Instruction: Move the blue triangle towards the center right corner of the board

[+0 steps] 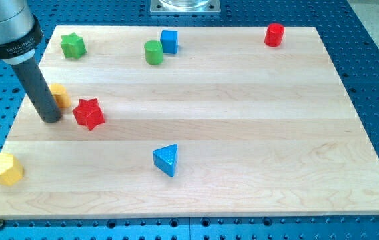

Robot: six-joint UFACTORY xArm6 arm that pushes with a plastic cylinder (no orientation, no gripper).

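The blue triangle lies on the wooden board, a little left of the middle and near the view's bottom. My tip rests on the board at the view's left, far to the upper left of the blue triangle. It stands just left of the red star and partly hides an orange block behind the rod.
A green star lies at the top left. A green cylinder and a blue cube sit together at top middle. A red cylinder is at the top right. A yellow block is at the bottom left edge.
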